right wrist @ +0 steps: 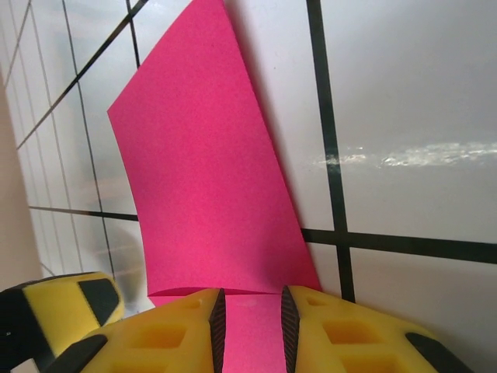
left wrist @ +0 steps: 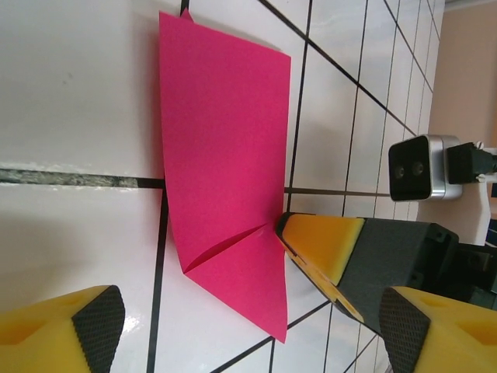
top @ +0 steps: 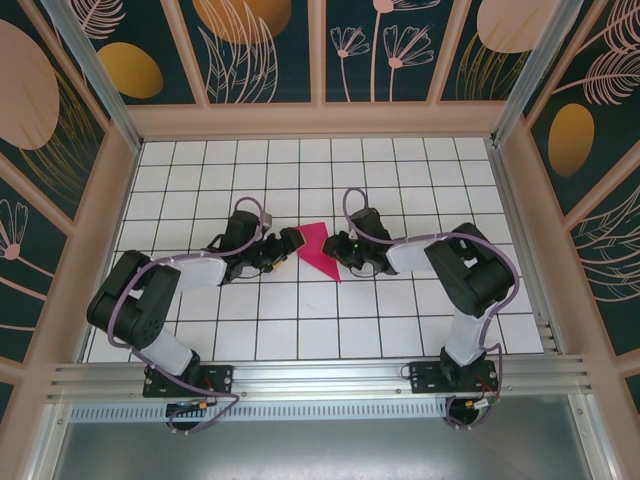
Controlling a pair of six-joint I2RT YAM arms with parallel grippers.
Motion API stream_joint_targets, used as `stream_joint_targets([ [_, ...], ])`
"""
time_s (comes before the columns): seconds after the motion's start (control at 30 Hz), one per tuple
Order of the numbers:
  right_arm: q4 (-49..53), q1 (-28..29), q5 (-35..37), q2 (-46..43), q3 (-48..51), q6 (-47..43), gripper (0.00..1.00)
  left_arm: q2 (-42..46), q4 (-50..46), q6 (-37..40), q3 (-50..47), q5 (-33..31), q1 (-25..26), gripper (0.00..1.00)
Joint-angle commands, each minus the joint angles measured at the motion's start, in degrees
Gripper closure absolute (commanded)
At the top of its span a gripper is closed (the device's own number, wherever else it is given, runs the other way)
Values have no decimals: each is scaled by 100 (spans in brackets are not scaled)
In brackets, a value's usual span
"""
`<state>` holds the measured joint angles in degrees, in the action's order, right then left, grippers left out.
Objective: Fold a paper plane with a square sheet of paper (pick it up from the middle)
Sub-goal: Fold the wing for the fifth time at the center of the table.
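My left gripper (top: 291,243) has its fingers wide apart and holds nothing. My right gripper (top: 337,251) has its fingers close, with a thin gap. Pink shows in that gap, but I cannot tell if they pinch it. The pink paper (top: 316,248) lies flat on the white table (top: 400,320), right between my two grippers. My left one is just beside it, and a right finger tip touches its edge where a crease ends. The paper is partly folded and long. Its sharp tip points back toward my bases, a bit to the right, and its wide end lies farther away
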<state>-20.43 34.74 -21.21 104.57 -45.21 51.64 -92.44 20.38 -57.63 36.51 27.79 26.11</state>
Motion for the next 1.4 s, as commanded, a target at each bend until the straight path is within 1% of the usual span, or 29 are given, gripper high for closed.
stream_joint_targets([
  [0.0, 226, -137, -12, 175, 277, 93, 71, -163, 54, -183, 199, 130, 82, 14],
  [0.13, 201, -183, -74, 204, 294, 82, 71, -338, 63, -203, 344, 186, 131, 19],
  [0.23, 196, -213, -102, 230, 298, 66, 71, -444, 80, -240, 416, 167, 139, 24],
  [0.3, 188, -230, -120, 236, 316, 61, 71, -492, 72, -262, 452, 154, 140, 26],
  [0.53, 179, -275, -154, 239, 329, 53, 71, -538, -58, -265, 506, 56, 140, 26],
  [0.67, 160, -284, -164, 256, 343, 53, 71, -781, 80, -328, 539, 249, 147, 29],
  [0.8, 144, -301, -181, 263, 354, 57, 71, -842, 46, -321, 567, 251, 152, 30],
  [0.87, 135, -301, -195, 260, 347, 51, 71, -854, 95, -337, 568, 272, 156, 32],
  [1.03, 119, -307, -199, 260, 333, -36, 71, -890, 273, -394, 611, 397, 160, 44],
  [1.2, 15, -308, -257, 233, 317, -399, 69, -932, 278, -358, 698, 413, 158, 55],
  [1.3, -83, -301, -220, 152, 309, -752, 63, -977, 265, -336, 726, 396, 160, 66],
  [1.37, -36, -304, -217, 45, 201, -942, 58, -1016, 265, -338, 735, 379, 158, 77],
])
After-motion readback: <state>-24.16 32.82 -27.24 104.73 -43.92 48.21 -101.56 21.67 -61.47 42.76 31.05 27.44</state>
